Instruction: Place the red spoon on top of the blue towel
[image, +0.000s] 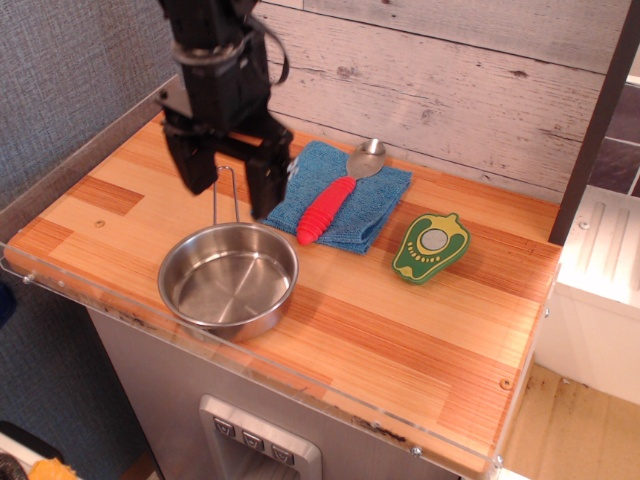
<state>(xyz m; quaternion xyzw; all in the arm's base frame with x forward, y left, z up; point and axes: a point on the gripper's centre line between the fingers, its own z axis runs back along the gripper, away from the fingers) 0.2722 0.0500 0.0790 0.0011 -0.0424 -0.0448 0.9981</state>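
Light striped wooden tabletop (400, 330). Black robot gripper (230, 185), upper left, jaws spread, empty. Round steel pan (228, 280), lower left. Folded blue terry towel (375, 190), centre. Ribbed red-handled silver spoon (330, 205) lying diagonally on it. Green-yellow pepper toy (431, 246), right.

Black blocky arm (215, 60), looped cable

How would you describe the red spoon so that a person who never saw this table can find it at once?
Look at the wooden table, toward the back near the plank wall. There lies a blue towel, and the red spoon rests across it, its silver bowl pointing to the wall. Its thick ribbed red handle sets it apart from the steel pan and the green pepper toy.
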